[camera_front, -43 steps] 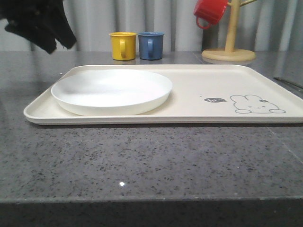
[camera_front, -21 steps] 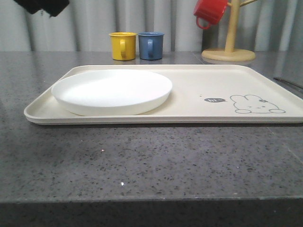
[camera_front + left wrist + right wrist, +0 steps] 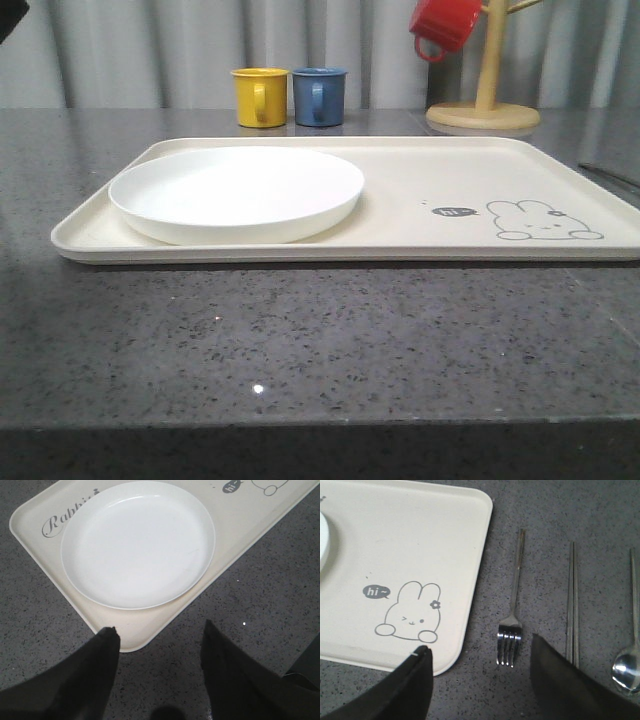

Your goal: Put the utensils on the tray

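Observation:
The cream tray [image 3: 430, 170] with its rabbit drawing lies on the grey counter, and the white plate [image 3: 236, 192] rests on its left part. In the right wrist view, a fork [image 3: 516, 575], a pair of chopsticks [image 3: 572, 595] and a spoon [image 3: 627, 669] lie side by side on the counter beside the tray [image 3: 420, 540]. My right gripper [image 3: 480, 652] hovers open over the fork's tines and the tray's corner, holding nothing. My left gripper [image 3: 159, 635] is open and empty above the tray [image 3: 135, 630] corner near the plate [image 3: 137, 542].
A yellow mug [image 3: 260, 96] and a blue mug [image 3: 319, 96] stand behind the tray. A red mug [image 3: 443, 25] hangs on a wooden mug tree [image 3: 484, 100] at the back right. Bare grey counter [image 3: 320, 340] stretches in front of the tray.
In the front view, the dark left arm at the upper left has risen and slid out past the top-left corner. The tray and plate have not moved.

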Tool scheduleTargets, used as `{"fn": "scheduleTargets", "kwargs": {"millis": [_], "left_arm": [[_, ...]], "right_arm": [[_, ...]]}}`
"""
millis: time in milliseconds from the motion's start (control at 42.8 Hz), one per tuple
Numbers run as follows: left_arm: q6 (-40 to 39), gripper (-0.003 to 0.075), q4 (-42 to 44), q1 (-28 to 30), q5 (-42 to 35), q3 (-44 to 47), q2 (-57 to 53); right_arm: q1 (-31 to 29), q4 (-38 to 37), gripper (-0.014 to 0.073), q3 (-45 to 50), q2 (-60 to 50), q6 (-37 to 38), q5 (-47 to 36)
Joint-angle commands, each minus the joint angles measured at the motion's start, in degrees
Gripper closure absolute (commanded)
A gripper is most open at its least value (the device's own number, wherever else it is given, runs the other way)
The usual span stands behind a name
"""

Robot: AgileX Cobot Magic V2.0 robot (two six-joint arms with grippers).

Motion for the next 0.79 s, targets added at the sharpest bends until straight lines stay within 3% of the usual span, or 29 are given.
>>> {"fn": "scheduleTargets", "kwargs": {"millis": [0,210,771], "left_arm": [[-0.73,0.0353,0.06,-0.46,-3.86,-1.46,-0.83],[-0.73,0.0353,0.06,-0.46,-4.45,-1.46,-0.83],[-0.73,0.0353,0.06,-0.46,-4.81,-1.46,-0.83]], "right_arm": [[-2.49,0.16,0.0139,-6.14,4.71,-0.33,1.77],[-7.69,0.16,0.0139,-15.53,16.11,-0.33,11.77],[-2.77,-3.74,0.0140,-31.25,40.34,1.27,18.99]]}}
